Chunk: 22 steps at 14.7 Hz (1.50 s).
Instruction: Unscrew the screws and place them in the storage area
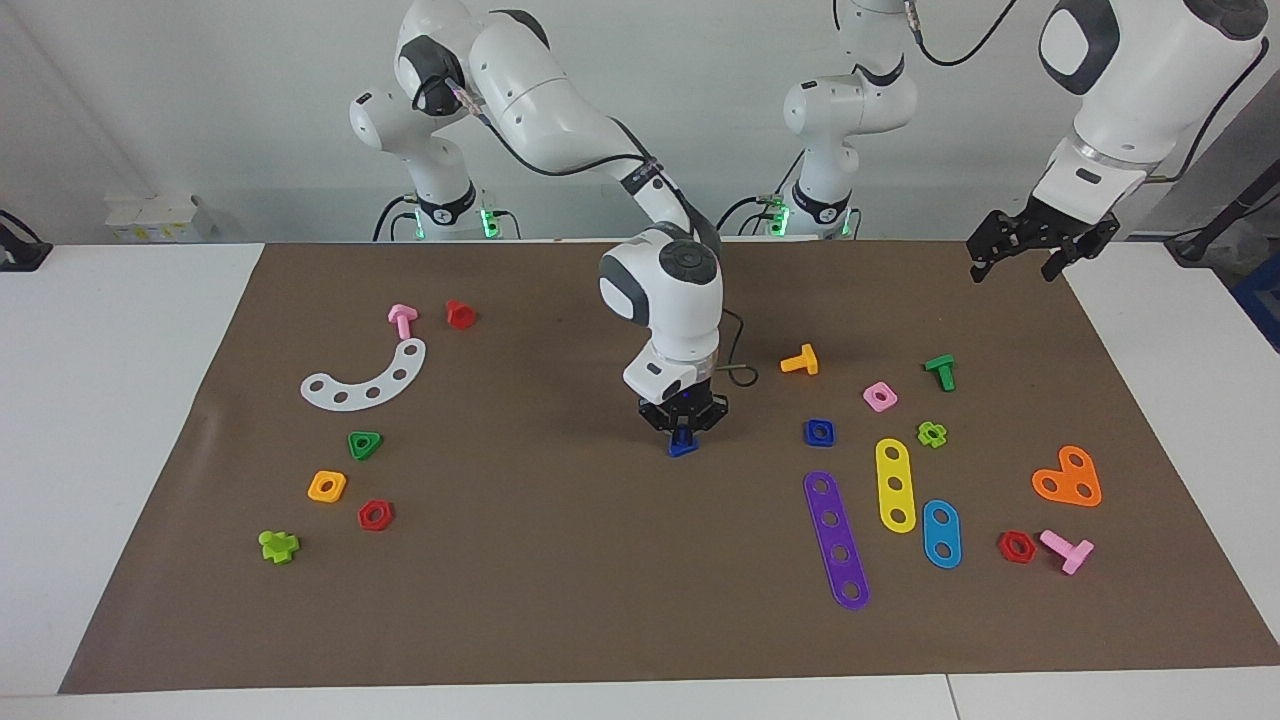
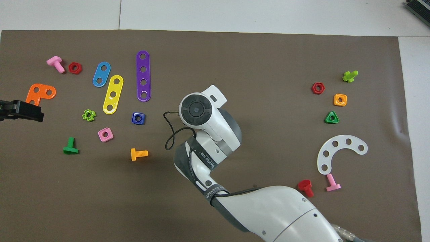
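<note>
My right gripper [image 1: 683,432] points straight down over the middle of the brown mat [image 1: 560,560] on the counter [image 1: 100,450], its fingers closed on the dark-blue bolt [image 1: 683,446]. The bolt's triangular head peeks out just below my fingertips, at or just above the mat — I cannot tell whether it touches. Only the facing view shows this; from overhead my own wrist and forearm cover both the gripper and the bolt.

Toward my right arm's end of the counter lie a white curved strip [image 1: 367,378] with a pink bolt [image 1: 402,320] and a red bolt [image 1: 460,314] nearer to me, and farther out a green triangular nut [image 1: 364,444], an orange square nut [image 1: 327,486], a red hex nut [image 1: 375,514] and a lime bolt [image 1: 278,546].

Toward my left arm's end sit the orange bolt [image 1: 800,361], the blue square nut [image 1: 819,432], a purple four-hole strip [image 1: 836,539], a yellow strip [image 1: 895,484], the blue two-hole strip [image 1: 941,533], a pink square nut [image 1: 879,396] and a green bolt [image 1: 940,371].

My left gripper [image 1: 1030,262] waits in the air over the middle of the mat's edge at that end, its fingers parted and holding nothing. The overhead view catches it only as a dark block at the edge — just beside an orange angle plate [image 2: 39,94].
</note>
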Available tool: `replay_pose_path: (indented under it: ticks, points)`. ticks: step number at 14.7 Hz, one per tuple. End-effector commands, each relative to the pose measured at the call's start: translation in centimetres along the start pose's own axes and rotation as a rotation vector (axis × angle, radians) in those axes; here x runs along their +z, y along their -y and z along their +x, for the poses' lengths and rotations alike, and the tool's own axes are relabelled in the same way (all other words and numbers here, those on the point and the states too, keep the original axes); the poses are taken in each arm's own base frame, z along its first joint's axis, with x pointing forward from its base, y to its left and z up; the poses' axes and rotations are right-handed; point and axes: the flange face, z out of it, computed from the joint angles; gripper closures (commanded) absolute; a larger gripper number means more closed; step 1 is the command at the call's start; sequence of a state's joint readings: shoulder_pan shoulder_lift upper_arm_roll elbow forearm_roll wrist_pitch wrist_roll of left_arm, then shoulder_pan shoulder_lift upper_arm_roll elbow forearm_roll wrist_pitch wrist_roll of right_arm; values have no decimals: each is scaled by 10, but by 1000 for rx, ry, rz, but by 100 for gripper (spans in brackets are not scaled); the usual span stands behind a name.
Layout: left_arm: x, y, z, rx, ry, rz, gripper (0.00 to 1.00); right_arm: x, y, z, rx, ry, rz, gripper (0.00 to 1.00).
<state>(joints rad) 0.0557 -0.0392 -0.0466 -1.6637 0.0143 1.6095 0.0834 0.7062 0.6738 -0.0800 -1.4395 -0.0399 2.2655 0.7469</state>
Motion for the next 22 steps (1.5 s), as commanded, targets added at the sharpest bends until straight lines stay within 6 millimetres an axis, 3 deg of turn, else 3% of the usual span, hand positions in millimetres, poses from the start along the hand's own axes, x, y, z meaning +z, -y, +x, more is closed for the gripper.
replay_pose_path:
  ticks: [1,3,5,8,10,13,16,18,22]
  points:
    - [-16,-3,8,-12,-40,-11,0,-29,-22,22,-25,-30,-2,100]
    - [-21,-5,12,-14,-34,-11,0,-73,-73,55,-49,-63,6,100]
    - [-29,-7,8,-12,-25,-10,0,-115,-142,79,-76,-67,-1,100]
    - [-32,-7,3,-24,-7,-11,0,-139,-245,87,-127,-47,-19,100]
    - [-46,-6,5,-26,-22,-13,0,-128,-305,86,-177,-7,7,100]
    - [-61,-5,17,-24,-50,-20,0,-98,-376,74,-187,3,73,100]
    - [-50,-6,24,-18,-20,-16,0,-58,-417,55,-217,-17,50,100]
    - [-53,-10,21,-14,-25,-13,0,-39,-428,43,-218,-28,40,100]
    - [-37,-16,11,-4,-13,-14,0,-27,-431,27,-220,4,40,100]
